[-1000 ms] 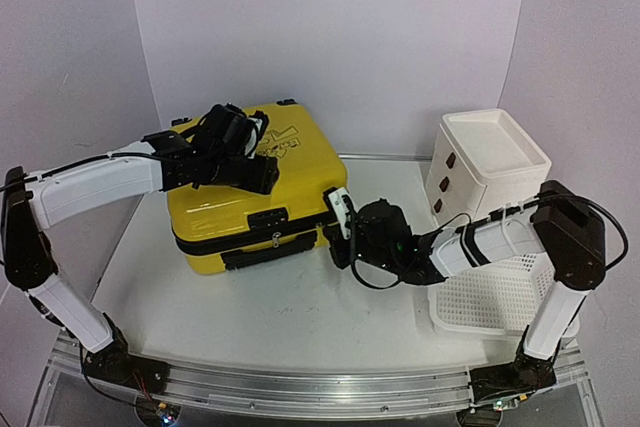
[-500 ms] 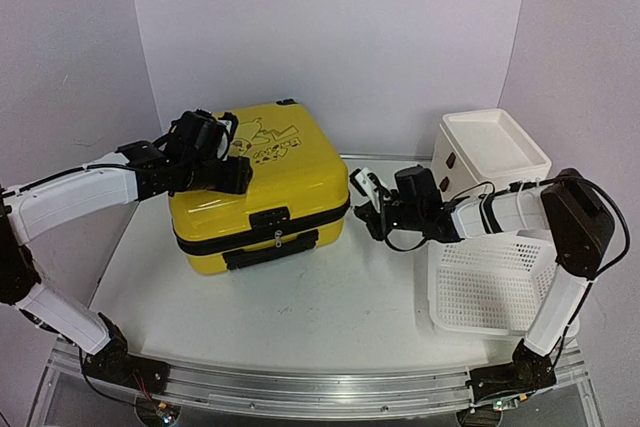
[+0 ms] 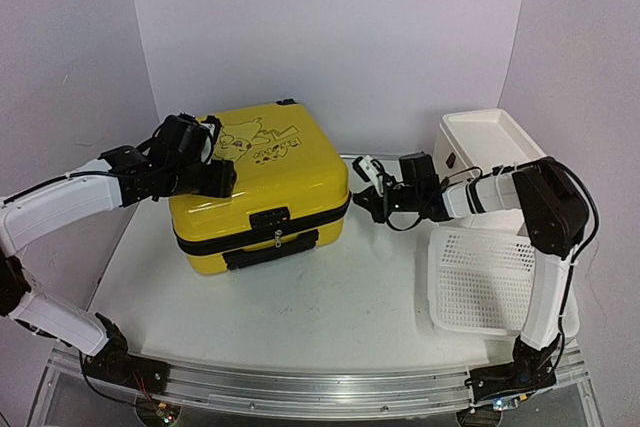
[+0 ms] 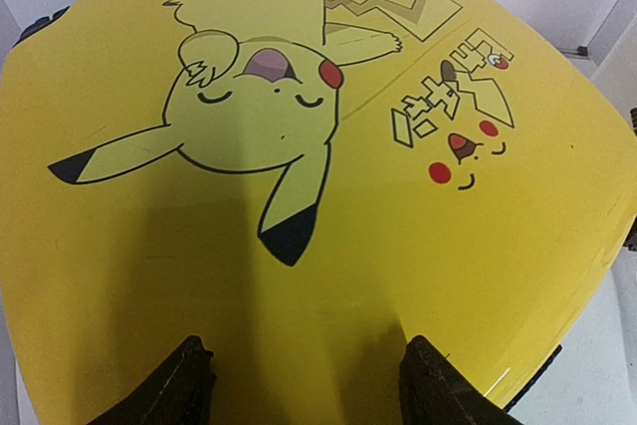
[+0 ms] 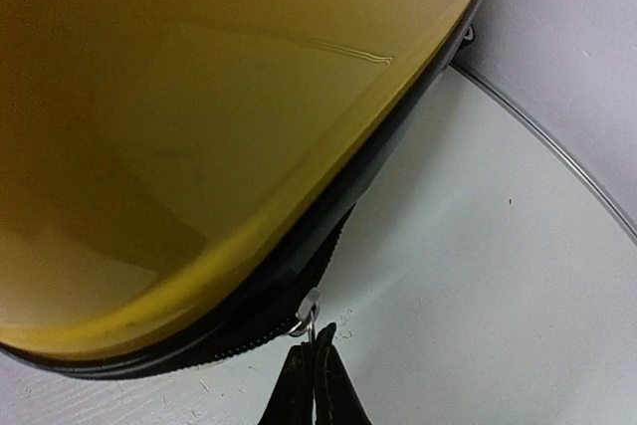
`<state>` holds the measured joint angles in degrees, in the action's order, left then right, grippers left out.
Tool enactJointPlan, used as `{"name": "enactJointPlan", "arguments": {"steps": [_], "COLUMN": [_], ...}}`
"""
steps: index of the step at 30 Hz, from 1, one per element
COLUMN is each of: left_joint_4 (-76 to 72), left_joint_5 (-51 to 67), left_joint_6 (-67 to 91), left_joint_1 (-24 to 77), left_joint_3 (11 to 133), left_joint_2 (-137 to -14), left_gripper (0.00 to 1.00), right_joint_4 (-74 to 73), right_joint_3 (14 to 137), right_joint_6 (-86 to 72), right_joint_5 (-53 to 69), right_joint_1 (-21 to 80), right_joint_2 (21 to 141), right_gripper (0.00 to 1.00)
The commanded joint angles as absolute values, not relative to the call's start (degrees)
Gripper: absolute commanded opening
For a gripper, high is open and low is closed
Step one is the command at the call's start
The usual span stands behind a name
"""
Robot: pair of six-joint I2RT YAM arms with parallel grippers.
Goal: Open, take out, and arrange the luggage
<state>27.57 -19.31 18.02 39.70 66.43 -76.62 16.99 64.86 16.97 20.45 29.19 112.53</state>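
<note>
Bright-yellow hard-shell suitcase lies flat, back left on white table, still closed; right gripper pinched together on small metal zipper pull; within the last second it has run from the front right corner up the right side, so the zip is probably part undone; left gripper, fingers apart over the printed lid, has slid leftward; contact unclear.

My left arm and right arm have white shells between chunky black joints. Thin black cables loop along them, and the bases are black. My left hand has dark, rounded fingers. My right hand has slim black ones.
</note>
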Motion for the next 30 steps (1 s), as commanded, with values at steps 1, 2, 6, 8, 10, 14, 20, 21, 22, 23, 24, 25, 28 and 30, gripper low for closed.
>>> {"name": "enactJointPlan", "arguments": {"steps": [1,2,6,8,10,14,20,21,22,23,24,25,28,30], "left_joint_4": [37.5,37.5,37.8,38.0,38.5,42.7,48.5,48.4,48.3,48.1,47.7,47.1,42.4,37.7], "left_joint_5": [-19.8,-19.6,-19.1,-19.2,-18.8,-13.6,2.0,5.6,8.4,11.2,13.4,15.9,24.2,29.8], "left_joint_6": [19.9,19.7,19.0,19.1,19.2,19.0,20.3,20.8,21.4,21.7,22.0,22.2,23.4,24.6], "left_joint_1": [38.9,38.9,38.8,38.8,38.8,36.9,25.9,23.6,21.5,19.7,18.2,16.7,13.7,13.2], "left_joint_3": [63.0,62.9,63.3,63.2,63.6,66.7,70.5,70.2,69.9,69.5,68.9,68.1,64.5,62.0], "left_joint_2": [-74.8,-74.7,-74.9,-74.3,-73.7,-71.4,-67.3,-66.9,-66.6,-66.8,-67.1,-67.4,-67.1,-66.8], "left_gripper": [0.65,0.65,0.65,0.65,0.66,0.78,0.97,0.99,0.99,0.99,0.99,0.99,0.99,0.99], "right_joint_4": [18.0,17.8,16.4,17.2,16.7,10.6,-9.8,-10.2,-9.8,-8.9,-7.7,-5.9,8.9,17.3], "right_joint_3": [69.5,71.8,82.4,85.3,85.8,78.2,70.0,67.7,65.7,64.3,63.4,62.9,59.7,58.3], "right_joint_6": [21.7,22.1,20.6,18.5,14.8,4.1,-8.5,-10.6,-11.5,-12.0,-12.5,-14.3,-27.9,-35.7], "right_joint_5": [22.2,23.7,28.4,28.2,26.5,17.0,7.7,8.7,10.0,11.1,11.9,13.2,19.2,20.2], "right_joint_1": [24.7,24.6,24.4,24.4,24.3,25.2,28.2,28.7,29.8,31.5,33.4,35.1,36.5,37.5], "right_joint_2": [115.4,117.5,124.9,127.1,126.6,117.0,100.9,98.9,97.5,96.5,96.0,95.8,95.8,96.3], "right_gripper": [0.00,0.00,0.00,0.00,0.00,0.39,0.73,0.79,0.83,0.85,0.85,0.86,0.87,0.89]}}
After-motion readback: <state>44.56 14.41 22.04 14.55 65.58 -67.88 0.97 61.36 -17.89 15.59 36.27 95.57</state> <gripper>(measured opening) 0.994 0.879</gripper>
